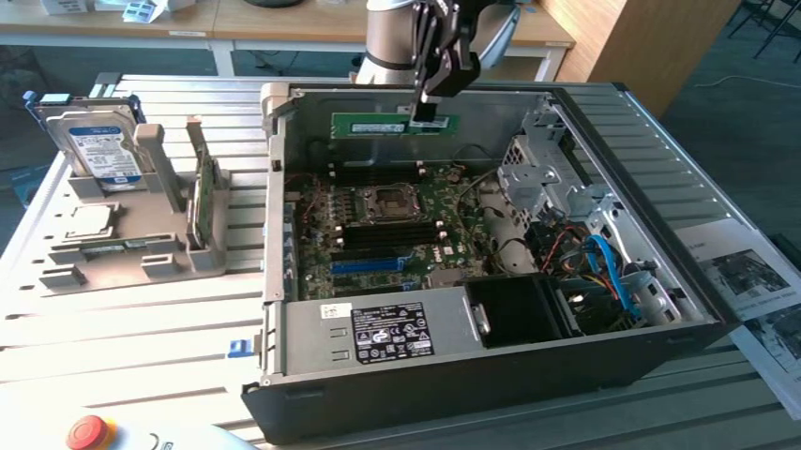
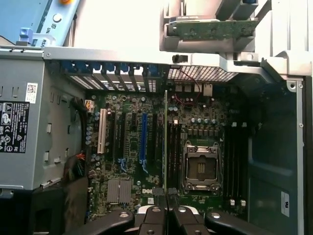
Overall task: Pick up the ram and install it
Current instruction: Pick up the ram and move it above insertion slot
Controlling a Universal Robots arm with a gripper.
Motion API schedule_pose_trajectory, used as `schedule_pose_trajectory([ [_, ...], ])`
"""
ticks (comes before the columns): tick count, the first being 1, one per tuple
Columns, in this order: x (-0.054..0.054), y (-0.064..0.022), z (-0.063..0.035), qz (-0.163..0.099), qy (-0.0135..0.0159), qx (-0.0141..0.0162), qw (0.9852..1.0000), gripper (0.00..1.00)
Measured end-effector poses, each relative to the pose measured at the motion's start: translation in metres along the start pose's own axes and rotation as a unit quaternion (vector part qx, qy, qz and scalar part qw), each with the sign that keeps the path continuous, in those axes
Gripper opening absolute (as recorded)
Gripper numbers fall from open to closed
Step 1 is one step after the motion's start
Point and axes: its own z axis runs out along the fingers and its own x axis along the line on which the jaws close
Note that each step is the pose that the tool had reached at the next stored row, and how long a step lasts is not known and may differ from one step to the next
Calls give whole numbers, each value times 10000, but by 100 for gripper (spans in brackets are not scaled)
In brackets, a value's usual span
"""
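The ram (image 1: 385,124), a narrow green stick with a white label, hangs level above the far part of the open computer case (image 1: 283,225). My gripper (image 1: 430,114) is shut on the stick's end on the exterior view's right. In the wrist view the ram (image 2: 166,142) appears edge-on as a thin line running out from the dark fingertips (image 2: 155,215). It sits over the motherboard (image 2: 127,161), near the black memory slots (image 2: 174,152) beside the CPU socket (image 2: 201,169). The stick is well above the board and touches nothing.
On the exterior view's left a grey stand (image 1: 119,253) holds a hard drive (image 1: 98,148) and an upright green card (image 1: 202,192). The power supply (image 1: 375,333) and cables (image 1: 601,267) fill the case's near side. A red stop button (image 1: 90,431) sits in front, papers (image 1: 751,281) on the right.
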Motion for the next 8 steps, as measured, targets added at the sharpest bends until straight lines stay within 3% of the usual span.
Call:
schedule_pose_trajectory([
  [8, -119, -74, -3, 1, 1, 0, 10000, 12],
])
